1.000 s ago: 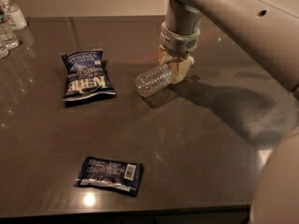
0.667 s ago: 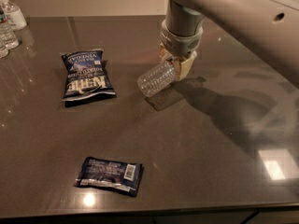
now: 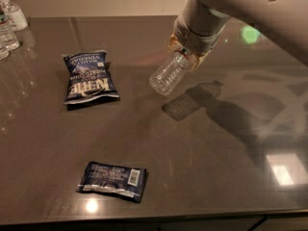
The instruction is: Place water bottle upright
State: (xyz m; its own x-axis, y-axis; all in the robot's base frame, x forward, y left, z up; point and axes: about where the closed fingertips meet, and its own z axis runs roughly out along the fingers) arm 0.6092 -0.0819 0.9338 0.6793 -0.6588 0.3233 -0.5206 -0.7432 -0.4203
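The gripper [image 3: 188, 57], over the far half of the tabletop [image 3: 202, 167] toward the right edge, clamps the neck end of the water bottle [image 3: 168, 73], which hangs tilted, base lowest, off the surface; it looks empty, light, thin-walled and slippery, so a gentle neck hold suits.

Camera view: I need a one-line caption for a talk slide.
End effector holds the water bottle tilted above the dark table, right of a blue chip bag.

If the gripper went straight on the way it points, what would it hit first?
The gripper, clamped on the water bottle, aims down-left: likely bare table first, short of the chip bag; depth unclear.
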